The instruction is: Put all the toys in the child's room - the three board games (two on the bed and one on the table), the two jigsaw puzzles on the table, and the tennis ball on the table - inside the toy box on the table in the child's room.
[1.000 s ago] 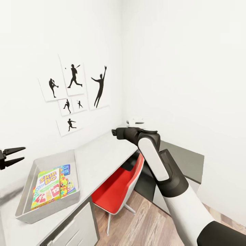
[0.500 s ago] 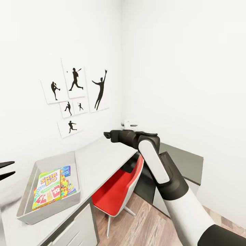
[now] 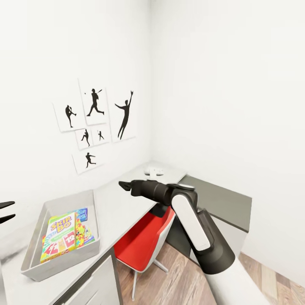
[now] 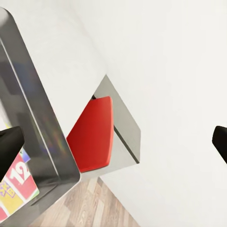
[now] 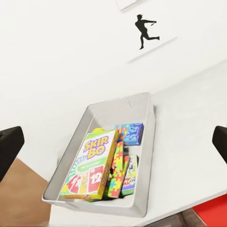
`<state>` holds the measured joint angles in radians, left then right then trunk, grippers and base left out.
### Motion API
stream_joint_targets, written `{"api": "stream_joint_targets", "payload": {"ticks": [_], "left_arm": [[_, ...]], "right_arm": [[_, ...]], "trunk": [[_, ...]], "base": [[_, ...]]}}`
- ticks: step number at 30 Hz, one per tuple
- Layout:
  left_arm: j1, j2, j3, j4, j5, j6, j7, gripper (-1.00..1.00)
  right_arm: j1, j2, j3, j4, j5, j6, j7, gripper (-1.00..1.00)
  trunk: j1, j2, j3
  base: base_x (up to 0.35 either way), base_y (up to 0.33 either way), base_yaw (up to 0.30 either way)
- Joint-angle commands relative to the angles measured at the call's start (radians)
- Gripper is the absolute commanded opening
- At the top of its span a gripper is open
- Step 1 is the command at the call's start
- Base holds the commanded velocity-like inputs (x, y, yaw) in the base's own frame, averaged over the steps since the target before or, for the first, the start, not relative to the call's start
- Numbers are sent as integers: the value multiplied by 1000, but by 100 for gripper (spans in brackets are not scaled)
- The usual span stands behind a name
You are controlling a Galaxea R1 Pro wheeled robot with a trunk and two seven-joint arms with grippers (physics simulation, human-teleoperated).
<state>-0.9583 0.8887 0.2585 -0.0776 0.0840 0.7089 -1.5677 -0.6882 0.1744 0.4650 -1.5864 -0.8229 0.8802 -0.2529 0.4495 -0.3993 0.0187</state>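
Right gripper [image 3: 123, 185] dropped lower, swung toward toy box [image 3: 91, 248] since earlier frame, jaws apart, empty. Left gripper [image 3: 6, 211] spread, empty. Skip-Bo game [image 5: 91, 163] lay inside, stowed.

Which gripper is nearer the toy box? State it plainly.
Left. The left gripper hangs just off the toy box; the right gripper reaches over the table beyond it.

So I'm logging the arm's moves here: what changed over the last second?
The right tool swung leftward across the table toward the toy box, arm dropping lower; its fingers are open and empty. The left tool slid toward the picture's left edge, open. The head camera shifted slightly. The Skip-Bo box and the other toys stayed in the toy box.
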Motion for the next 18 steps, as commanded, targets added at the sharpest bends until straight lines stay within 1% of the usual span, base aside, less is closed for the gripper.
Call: {"api": "stream_joint_targets", "payload": {"ticks": [1, 3, 4, 7, 11, 15, 16, 18], "left_arm": [[0, 0, -8, 1, 9, 11, -3, 100], [0, 0, -8, 1, 9, 11, -3, 100], [0, -1, -8, 1, 8, 11, -3, 100], [0, -1, -8, 1, 8, 11, -3, 100], [0, -1, -8, 1, 9, 11, -3, 100], [0, -5, -8, 1, 9, 11, -3, 100], [0, -5, -8, 1, 9, 11, -3, 100], [0, -6, -8, 1, 9, 11, -3, 100]], "right_arm": [[6, 0, 0, -1, -10, 1, -3, 100], [25, 0, -6, -1, -10, -9, 17, 100], [35, 0, -15, -1, -10, -21, 31, 100], [46, 0, -29, 0, -11, -42, 61, 100], [57, 0, -36, 0, -11, -52, 95, 100], [127, 0, -51, -1, -10, -61, 151, 100], [137, 0, -56, -1, -10, -63, 163, 100], [160, 0, -78, -1, -10, -70, 218, 100]], "trunk": [[0, -1, 1], [0, -1, 4], [0, -1, 6], [0, -1, 11], [0, -1, 18], [0, -1, 24], [0, -1, 26], [0, -1, 29]], "base": [[0, 0, 0], [0, 0, 0], [0, 0, 0], [-16, 0, 0], [-175, 0, 0], [-105, 0, 0], [-45, 0, 0], [-23, 0, 0]]}}
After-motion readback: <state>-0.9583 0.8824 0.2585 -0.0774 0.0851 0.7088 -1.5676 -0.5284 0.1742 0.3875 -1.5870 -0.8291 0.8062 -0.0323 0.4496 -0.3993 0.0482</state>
